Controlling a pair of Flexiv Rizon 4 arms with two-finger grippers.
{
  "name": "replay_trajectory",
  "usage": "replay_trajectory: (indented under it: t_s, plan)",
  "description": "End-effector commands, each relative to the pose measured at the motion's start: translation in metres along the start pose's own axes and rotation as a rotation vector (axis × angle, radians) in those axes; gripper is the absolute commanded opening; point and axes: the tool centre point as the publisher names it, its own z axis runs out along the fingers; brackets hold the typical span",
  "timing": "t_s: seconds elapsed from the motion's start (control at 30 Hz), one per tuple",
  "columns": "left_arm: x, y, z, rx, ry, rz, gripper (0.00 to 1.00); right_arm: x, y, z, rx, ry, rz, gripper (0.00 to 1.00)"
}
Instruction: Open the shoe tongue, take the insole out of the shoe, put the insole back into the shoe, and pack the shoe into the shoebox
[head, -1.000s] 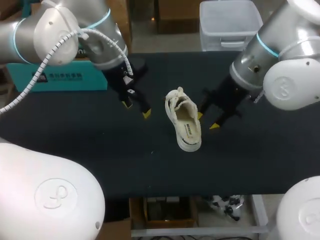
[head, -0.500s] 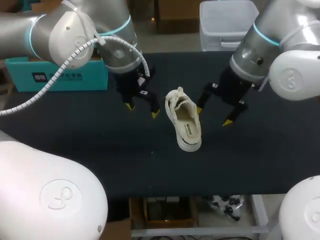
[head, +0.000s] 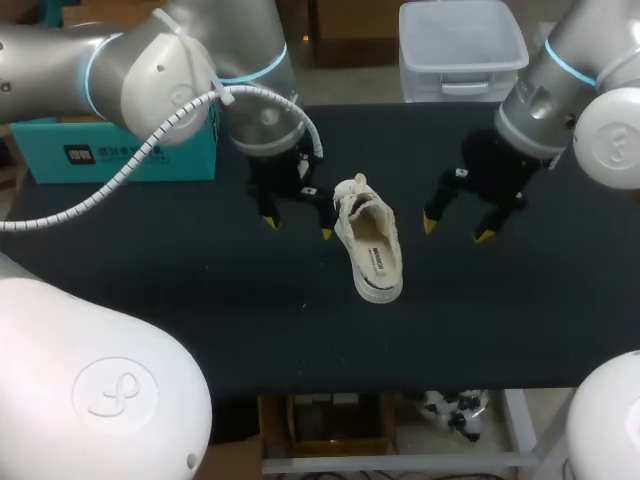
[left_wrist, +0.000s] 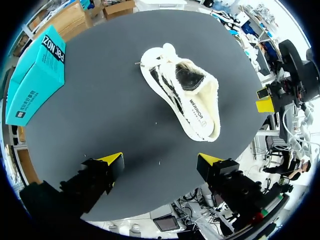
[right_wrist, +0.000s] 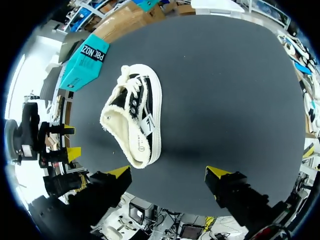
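Wide, empty left end effector and right end effector flank the cream fleece-lined sneaker; tongue-opening seems next, needing a descent.

On the one black table I count a single shoe, a cream, fleece-lined sneaker lying near the middle, with one insole showing inside it. There is one teal shoebox, by the table's far left corner. Two arms come in over the table, one from each side, so there are two grippers, the left gripper and the right gripper, each with two yellow-tipped fingers, which makes four yellow tips in all.
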Motion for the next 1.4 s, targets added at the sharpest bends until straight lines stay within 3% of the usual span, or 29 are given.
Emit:
replay_trajectory:
  t_s: [0.03,0.27,0.43,0.73,1.07,1.13,1.2,1.4]
  plan:
    - [0.012,-0.004,0.014,0.015,-0.029,-0.028,1.00,0.002,0.003,-0.007,0.028,0.001,-0.029,1.00]
    - [0.026,-0.020,0.025,0.045,-0.055,-0.135,1.00,0.002,0.003,-0.007,0.028,0.001,-0.029,1.00]
    - [0.027,-0.027,0.038,0.034,-0.025,-0.191,1.00,0.002,0.003,-0.007,0.028,0.001,-0.029,1.00]
    - [0.032,-0.034,0.055,0.041,-0.026,-0.238,1.00,-0.039,-0.001,-0.012,0.005,-0.021,-0.439,1.00]
    - [0.042,-0.042,0.061,0.102,-0.058,-0.303,1.00,-0.051,0.008,-0.018,0.079,-0.119,-0.671,1.00]
    - [0.043,-0.044,0.062,0.104,-0.059,-0.307,0.83,-0.050,0.012,-0.017,0.106,-0.140,-0.700,1.00]
    - [0.044,-0.046,0.064,0.112,-0.071,-0.320,0.55,-0.050,0.015,-0.016,0.117,-0.156,-0.752,1.00]
    - [0.045,-0.054,0.069,0.134,-0.103,-0.341,0.47,-0.062,0.017,-0.015,0.106,-0.169,-0.919,1.00]
